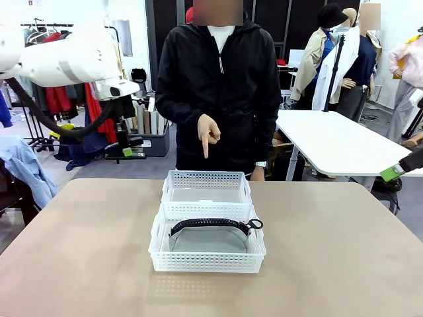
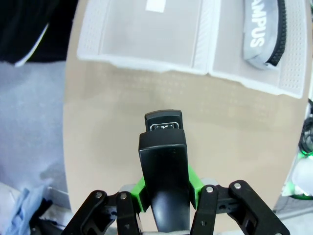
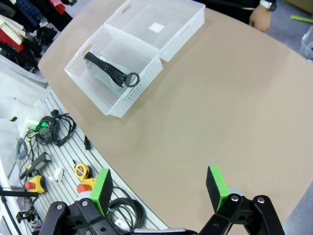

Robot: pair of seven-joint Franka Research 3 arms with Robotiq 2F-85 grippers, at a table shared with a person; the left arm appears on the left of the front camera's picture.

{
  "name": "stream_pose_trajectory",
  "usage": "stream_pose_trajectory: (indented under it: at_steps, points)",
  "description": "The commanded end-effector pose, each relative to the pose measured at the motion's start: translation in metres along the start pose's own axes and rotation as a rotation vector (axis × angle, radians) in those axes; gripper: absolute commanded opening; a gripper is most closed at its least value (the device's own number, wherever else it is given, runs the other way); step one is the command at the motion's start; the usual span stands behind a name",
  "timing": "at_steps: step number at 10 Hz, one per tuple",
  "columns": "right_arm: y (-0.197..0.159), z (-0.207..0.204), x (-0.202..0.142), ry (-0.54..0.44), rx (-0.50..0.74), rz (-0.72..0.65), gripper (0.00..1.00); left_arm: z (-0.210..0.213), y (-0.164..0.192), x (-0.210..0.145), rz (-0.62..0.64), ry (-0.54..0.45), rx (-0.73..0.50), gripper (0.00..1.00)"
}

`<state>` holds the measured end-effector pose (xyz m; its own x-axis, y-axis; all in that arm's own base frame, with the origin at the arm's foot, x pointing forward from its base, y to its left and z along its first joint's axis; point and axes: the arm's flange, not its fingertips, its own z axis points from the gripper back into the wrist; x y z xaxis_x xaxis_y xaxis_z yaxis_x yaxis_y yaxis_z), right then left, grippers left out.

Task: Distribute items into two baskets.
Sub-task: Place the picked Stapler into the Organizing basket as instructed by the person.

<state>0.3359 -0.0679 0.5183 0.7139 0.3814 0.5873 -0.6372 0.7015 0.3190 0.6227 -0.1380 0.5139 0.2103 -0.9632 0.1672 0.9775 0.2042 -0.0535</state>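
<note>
Here the left tool (image 2: 164, 193) pinches a small black stapler (image 2: 165, 171) between its green pads, the smooth, glossy plastic body pointing away from the wrist, high above the matte tan desk (image 2: 146, 107). The right tool (image 3: 159, 188) stands wide, holding nothing, its flat green pads well apart over the desk's near edge. In the middle of the desk two white rectangular plastic baskets with perforated lattice sides touch end to end. The nearer basket (image 1: 206, 254) holds a soft grey fabric pouch (image 1: 208, 239) with a black coiled strap (image 1: 211, 223) arching across it. The farther basket (image 1: 206, 179) has cut-out handles. Behind it a person in a black zip jacket points one hand (image 1: 207, 132) downward, forefinger out.
</note>
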Motion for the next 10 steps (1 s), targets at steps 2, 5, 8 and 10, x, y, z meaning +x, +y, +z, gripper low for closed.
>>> stream_pose_trajectory:
  at_steps: [2, 5, 8, 10]
  points:
    - [0.0, 0.001, 0.0, -0.003, 0.004, 0.012, 1.0, -0.006, 0.016, 0.04, -0.163, 0.0, -0.021, 0.03]
    - [0.0, 0.001, 0.0, -0.003, 0.004, 0.012, 1.0, -0.03, 0.026, 0.076, -0.266, -0.041, -0.042, 0.03]
    - [0.0, 0.001, 0.0, -0.003, 0.004, 0.012, 1.0, -0.047, 0.038, 0.11, -0.353, -0.074, -0.063, 0.03]
    - [0.0, 0.001, 0.0, -0.003, 0.004, 0.012, 1.0, -0.059, 0.035, 0.127, -0.407, -0.086, -0.069, 0.03]
